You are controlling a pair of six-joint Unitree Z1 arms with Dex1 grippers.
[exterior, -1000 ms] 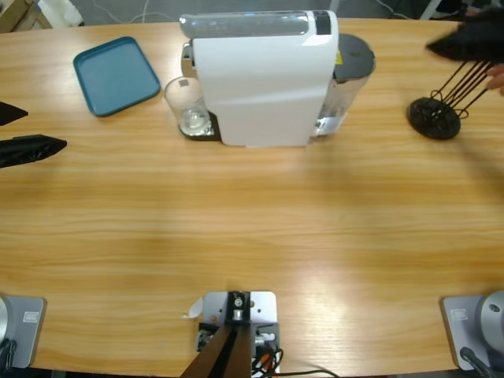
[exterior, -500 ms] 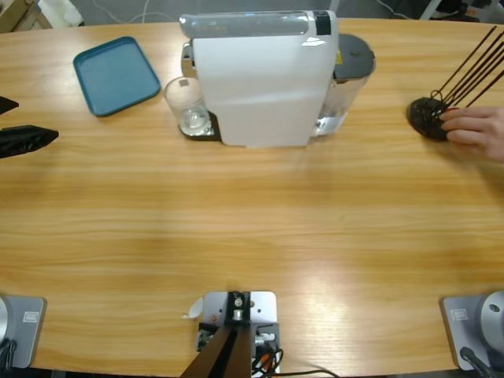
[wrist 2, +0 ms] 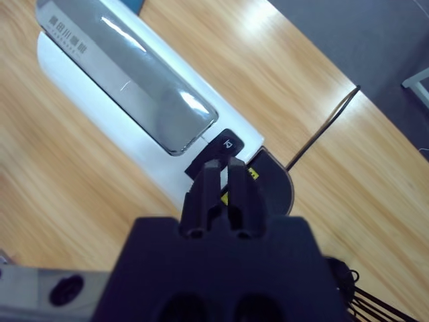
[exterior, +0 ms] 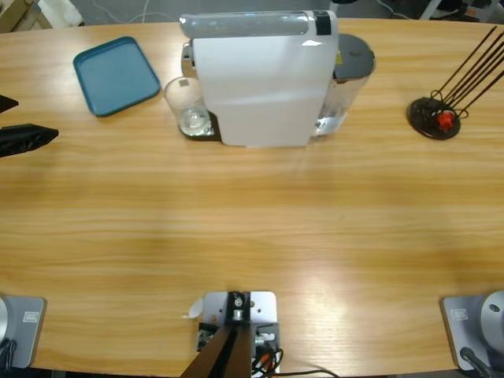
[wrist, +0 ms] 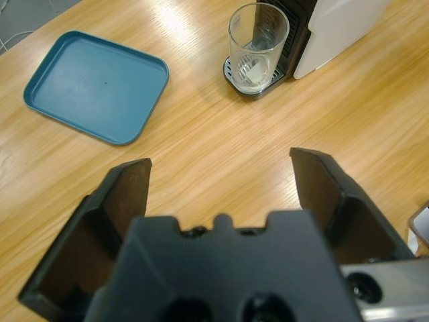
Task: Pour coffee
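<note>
Wooden table [exterior: 252,228]: glass [wrist: 258,45], seemingly empty, beyond open left end effector [wrist: 221,181].

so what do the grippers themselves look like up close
Both are matte black. The left gripper has two broad, wedge-shaped jaws with hollowed inner faces on a blocky body with round recesses. The right gripper shows narrow, ridged jaws on a similar body. Silver-grey arm metal with a dark screw sits beside each.

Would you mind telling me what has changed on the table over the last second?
At the right end, a person's hand that reached to the black wire stand has withdrawn from view, and a small red thing now sits on the stand's base. The left gripper shifted slightly at the left edge. The coffee machine, glass and blue tray stayed put.
</note>
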